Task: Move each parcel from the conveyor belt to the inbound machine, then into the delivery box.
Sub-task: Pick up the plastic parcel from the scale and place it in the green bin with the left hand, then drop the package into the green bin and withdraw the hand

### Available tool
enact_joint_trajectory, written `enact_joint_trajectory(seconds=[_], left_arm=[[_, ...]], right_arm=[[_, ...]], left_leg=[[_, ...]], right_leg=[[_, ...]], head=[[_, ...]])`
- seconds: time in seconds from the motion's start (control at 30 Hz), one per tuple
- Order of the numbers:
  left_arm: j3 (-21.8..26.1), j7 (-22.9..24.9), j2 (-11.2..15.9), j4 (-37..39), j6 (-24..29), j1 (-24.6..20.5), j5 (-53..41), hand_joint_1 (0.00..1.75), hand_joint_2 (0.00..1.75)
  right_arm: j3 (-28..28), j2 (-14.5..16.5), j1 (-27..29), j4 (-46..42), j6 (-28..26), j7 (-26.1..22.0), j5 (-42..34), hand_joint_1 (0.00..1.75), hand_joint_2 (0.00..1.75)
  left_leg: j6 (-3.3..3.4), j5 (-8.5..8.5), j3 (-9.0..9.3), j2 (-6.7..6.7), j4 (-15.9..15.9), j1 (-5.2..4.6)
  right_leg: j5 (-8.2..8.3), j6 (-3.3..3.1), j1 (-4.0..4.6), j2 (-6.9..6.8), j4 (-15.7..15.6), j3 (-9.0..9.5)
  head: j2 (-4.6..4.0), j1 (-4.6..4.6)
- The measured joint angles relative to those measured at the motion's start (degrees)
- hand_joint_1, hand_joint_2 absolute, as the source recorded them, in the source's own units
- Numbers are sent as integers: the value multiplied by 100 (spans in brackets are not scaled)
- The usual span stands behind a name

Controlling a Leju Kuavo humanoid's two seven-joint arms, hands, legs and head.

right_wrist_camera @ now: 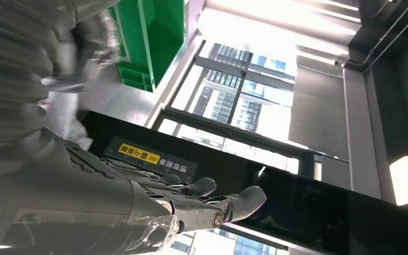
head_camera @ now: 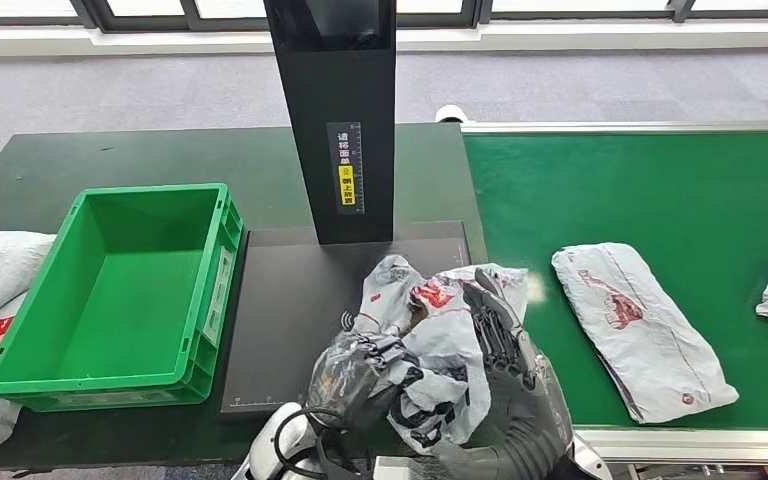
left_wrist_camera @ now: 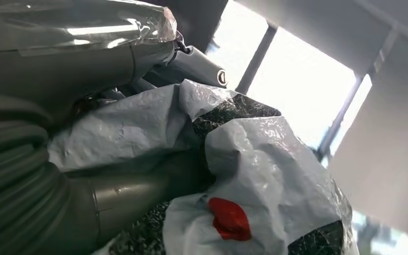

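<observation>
Head view: crumpled parcel (head_camera: pixel 440 340) sits bunched over the near right corner of the black scanner plate (head_camera: pixel 290 300), just right of the green box (head_camera: pixel 110 290). Left hand (head_camera: pixel 360 375) is clenched into the bag's near edge, grasping it; right hand (head_camera: pixel 495 325) lies against the bag's right side with fingers straight, looks like support, not a grasp. Two more bags (head_camera: pixel 640 325) wait on the belt (head_camera: pixel 660 190), well right of the plate. Left wrist view: bag (left_wrist_camera: pixel 255 175) wadded against the thumb (left_wrist_camera: pixel 133 191), film folded over itself, label side can't be made out. Right wrist view: hand (right_wrist_camera: pixel 191 199) flat and released, nothing in it, scanner column (right_wrist_camera: pixel 276 186) just beyond. Risks, my read: wadded film hides the label, so the scan may fail; the one-sided pinch could slip on slick plastic during the swing toward the box; a trailing flap could snag the box rim.
</observation>
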Motion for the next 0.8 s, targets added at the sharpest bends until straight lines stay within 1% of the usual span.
enact_joint_trajectory(seconds=[0.07,0.13,0.2,0.3,0.4,0.5,0.63,0.8], left_arm=[[191,-108,5,-344,314,98,435,175,175],[500,-136,20,-768,727,172,864,175,175],[888,-100,45,-1168,1057,196,1202,175,175],[1536,-159,93,-1660,1327,225,1552,175,175],[2079,-336,103,-2017,1394,282,1633,175,175],[2429,-404,97,-2223,1395,316,1634,175,175],[2789,-516,31,-2371,1395,343,1584,175,175],[3517,-608,-86,-2382,1395,299,1437,175,175]], right_arm=[[0,-7,31,-37,-28,-1,-1,0,175],[0,-18,67,-68,-84,-1,-2,0,175],[0,-37,97,-100,-153,-1,-21,0,175],[0,-91,105,-133,-253,-1,-72,0,175],[0,-128,101,-139,-292,0,-87,0,175],[1,-145,100,-139,-297,0,-87,0,175],[2,-158,94,-139,-301,0,-89,0,175],[3,-163,51,-137,-331,0,-75,0,175]], left_leg=[[0,0,0,0,0,1],[0,0,-1,0,-1,2],[-1,0,0,0,-2,3],[-2,2,1,0,-3,5],[-4,3,1,-2,-3,7],[-4,3,0,-2,-2,6],[-4,3,-2,-2,-2,5],[-4,3,-1,-2,-2,6]], right_leg=[[0,0,1,0,0,0],[-1,-1,2,0,1,0],[-1,-1,3,-1,2,0],[-1,-1,5,0,4,0],[-1,-1,5,-3,5,1],[-1,-1,4,-3,4,2],[-1,-1,3,-3,4,1],[-1,-1,4,-3,4,-2]], head=[[-1,0],[-1,0],[-2,0],[-1,-1],[0,0],[-1,0],[-1,0],[-1,-2]])
